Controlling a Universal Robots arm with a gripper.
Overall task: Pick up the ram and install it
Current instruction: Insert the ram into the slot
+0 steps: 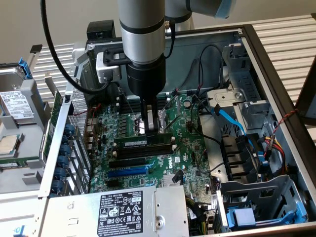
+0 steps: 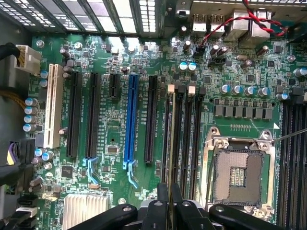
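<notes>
While hanging straight down into the open computer case (image 1: 266, 64), clamped with both jaws on the top edge of the ram (image 1: 140, 141) at mid-length. Held on edge and level over the motherboard (image 1: 190, 148), running parallel to the black memory slots (image 1: 143, 154) beside the CPU socket (image 2: 238, 175). Seen from the wrist as a thin edge-on strip (image 2: 170, 143) along one of those slots; cannot tell whether seated. Blue expansion slot (image 1: 127, 172) lying parallel, near the memory slots on the side away from the socket.

Dark-green ram (image 1: 131, 142), blue expansion slot (image 2: 130, 120), green motherboard (image 2: 113, 132)
</notes>
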